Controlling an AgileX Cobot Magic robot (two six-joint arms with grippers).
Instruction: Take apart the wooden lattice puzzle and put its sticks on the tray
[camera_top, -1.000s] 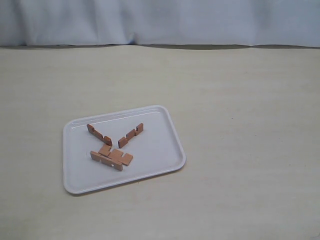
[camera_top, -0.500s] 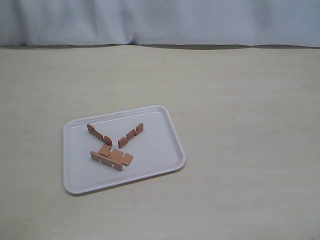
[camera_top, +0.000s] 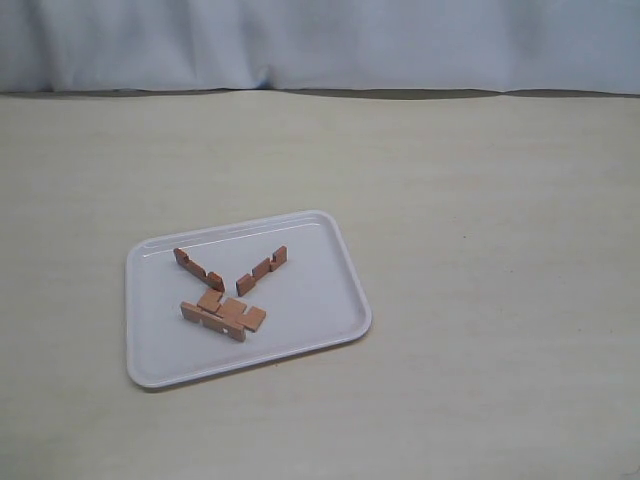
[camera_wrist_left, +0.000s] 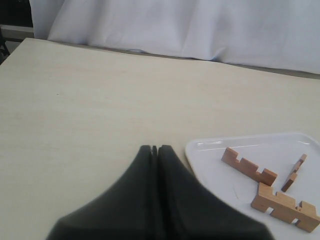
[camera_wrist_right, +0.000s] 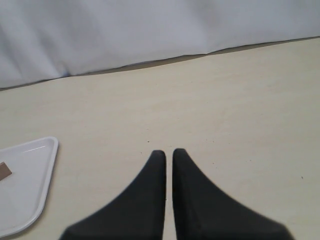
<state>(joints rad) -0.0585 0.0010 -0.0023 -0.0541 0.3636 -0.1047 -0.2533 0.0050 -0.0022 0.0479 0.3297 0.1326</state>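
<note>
**Bench (camera_top: 490, 200) with tray and two claws, seen from the room.** Both claws show only in their own wrist cameras.

- **Left claw (camera_wrist_left: 154, 148):** its two dark fingers are pressed tip to tip, with nothing between them.
- **Right claw (camera_wrist_right: 169, 152):** it is narrow, with only a thin slit parting its fingers, and it too is empty.
- **Tray (camera_top: 335, 290):** the white tray lies flat on the bench between the two claws. One rounded corner sits just beside the left claw's fingers. It is well apart from the right claw, whose camera catches only one end of it.
- **Sticks:** all the reddish-brown sticks rest inside the tray's rim.
  - One notched stick (camera_top: 199, 268) lies alone, near the left claw's tips.
  - A second stick (camera_top: 262, 270) lies beyond it from that claw, not touching it, the two splayed like a V.
  - The remaining pair (camera_top: 224, 315) lie pressed side against side. From here I cannot tell whether they are locked together as a remnant of the puzzle or merely touching.
</note>
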